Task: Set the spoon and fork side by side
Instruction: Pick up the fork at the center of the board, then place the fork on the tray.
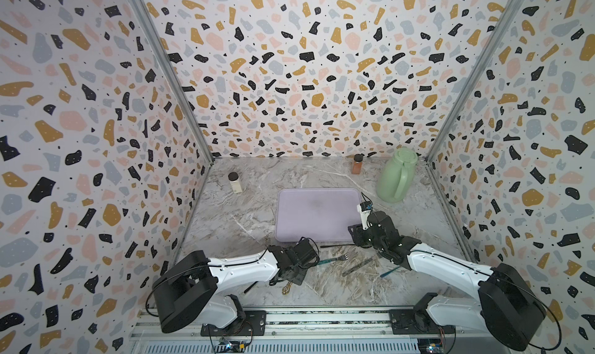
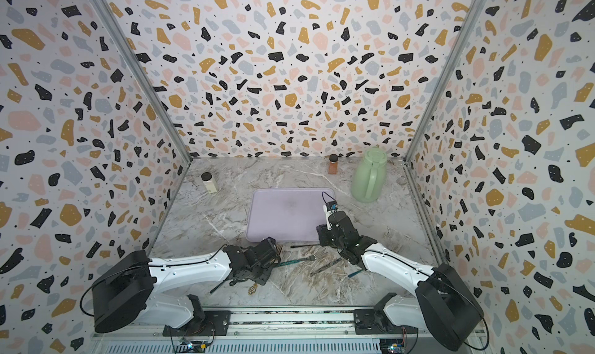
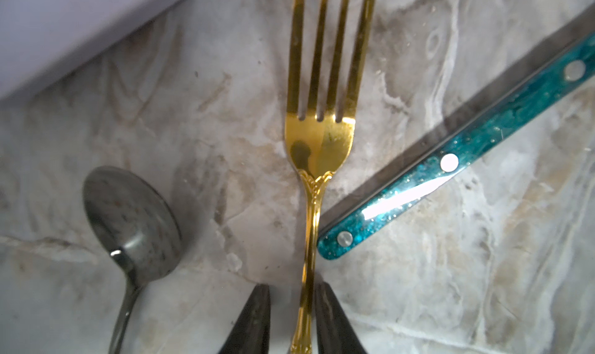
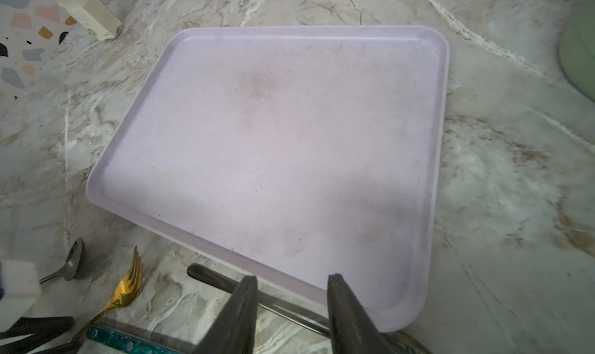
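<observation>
Robot test booth dressed as a kitchen counter. Terrazzo-print walls (image 1: 289, 62) in aluminium framing (image 1: 167, 69) enclose a marble-look tabletop (image 1: 244, 214) on three sides, with two arms (image 1: 241, 268) bolted to a rail (image 1: 322, 320) at the near edge. Kitchen props: green jug (image 1: 394, 178) far right, spice jar (image 1: 234, 182) far left, lilac tray (image 1: 318, 194) centre, fork (image 3: 318, 143) and spoon (image 3: 132, 220) near.

fork (image 3: 320, 143): polished gold metal, mirror-glossy. spoon (image 3: 132, 220): dull grey metal, speckled. teal handle (image 3: 467, 149): glossy glitter plastic, metal rivets. tray (image 4: 273, 143): matt lilac plastic. tabletop (image 3: 450, 288): smooth marble-look.
</observation>
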Available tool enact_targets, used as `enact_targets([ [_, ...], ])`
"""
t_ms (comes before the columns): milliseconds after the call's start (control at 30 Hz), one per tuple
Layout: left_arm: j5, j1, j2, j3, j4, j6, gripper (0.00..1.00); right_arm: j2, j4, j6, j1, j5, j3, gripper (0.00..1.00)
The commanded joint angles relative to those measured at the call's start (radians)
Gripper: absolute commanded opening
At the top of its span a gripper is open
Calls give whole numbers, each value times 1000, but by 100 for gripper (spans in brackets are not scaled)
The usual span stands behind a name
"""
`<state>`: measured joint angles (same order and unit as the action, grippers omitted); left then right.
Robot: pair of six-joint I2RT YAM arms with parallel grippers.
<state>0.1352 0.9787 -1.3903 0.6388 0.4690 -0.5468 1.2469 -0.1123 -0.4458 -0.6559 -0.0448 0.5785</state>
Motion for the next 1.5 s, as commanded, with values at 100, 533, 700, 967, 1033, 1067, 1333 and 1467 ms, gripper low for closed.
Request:
enact_targets([
  [100,-17,9,-31,-17,-13,-36,16,-15,10,4,-5,0,34,41],
  [533,-25,34,22,7,31,-13,2,-8,11,1,-5,-6,36,42],
  [700,-10,34,121,42,81,-12,2,-19,6,-3,-5,-14,26,43],
  [967,137,16,184,174,210,10,4,-29,3,-10,-4,-29,18,43],
  [1033,141,-16,174,220,221,28,5,-29,4,-10,-5,-30,18,43],
  [1067,137,-38,167,243,222,39,5,-29,3,-11,-5,-31,18,43],
  [1333,89,-233,14,430,190,96,5,-23,6,-13,-5,-36,20,43],
  [1467,64,-317,-88,505,149,103,5,-23,8,-13,-5,-38,21,43],
])
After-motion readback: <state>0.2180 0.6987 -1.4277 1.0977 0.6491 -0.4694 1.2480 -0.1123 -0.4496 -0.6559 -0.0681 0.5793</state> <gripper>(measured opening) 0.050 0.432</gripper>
